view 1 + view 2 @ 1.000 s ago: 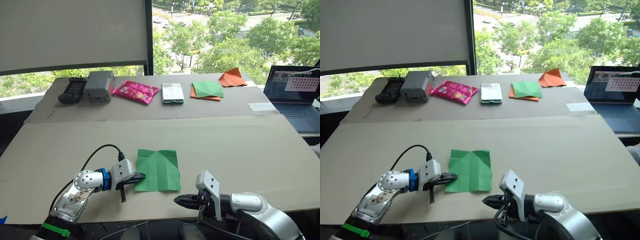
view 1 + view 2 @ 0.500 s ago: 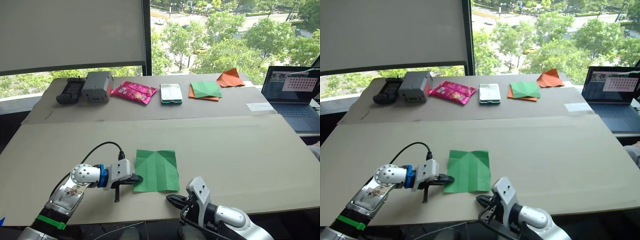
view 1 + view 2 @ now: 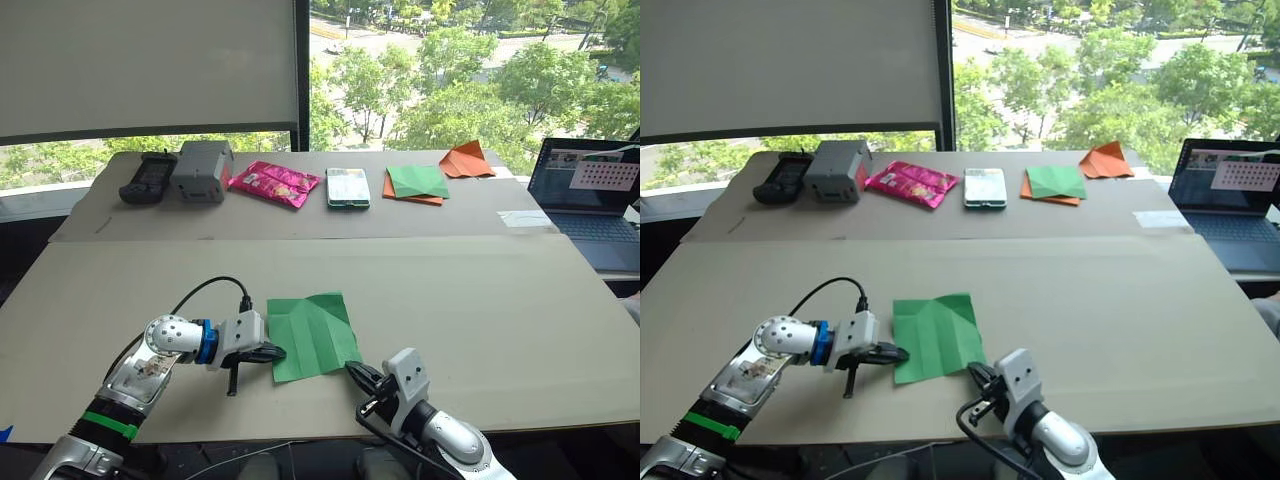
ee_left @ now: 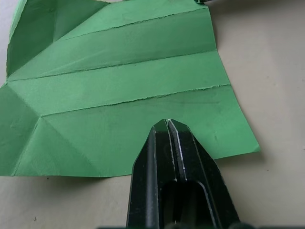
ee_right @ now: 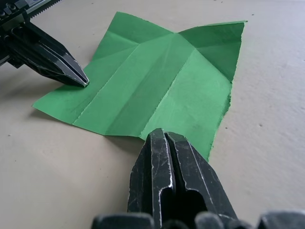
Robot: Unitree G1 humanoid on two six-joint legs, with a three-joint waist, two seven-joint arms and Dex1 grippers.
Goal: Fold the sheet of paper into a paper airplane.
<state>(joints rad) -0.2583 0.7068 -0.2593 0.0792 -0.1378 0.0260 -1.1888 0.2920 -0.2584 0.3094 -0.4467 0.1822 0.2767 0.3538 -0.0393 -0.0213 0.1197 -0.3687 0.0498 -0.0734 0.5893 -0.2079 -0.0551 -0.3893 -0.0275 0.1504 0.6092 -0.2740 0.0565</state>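
A broad, matte beige cardboard tabletop (image 3: 480, 300) fills the frame below a wide window onto sunlit trees. At lower centre lies the creased, thin bright green sheet of paper (image 3: 311, 335), flat, now skewed from its squarer lie a second ago. The left gripper (image 3: 274, 352), black fingers pressed together, rests its tip on the sheet's left edge. The right gripper (image 3: 356, 373), jaws likewise closed, has advanced to the sheet's near right corner.

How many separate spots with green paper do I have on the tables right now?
2. The sheet of paper lies between the left gripper and right gripper; the green-and-orange paper stack sits on the far table. More sheets may hide in that stack.
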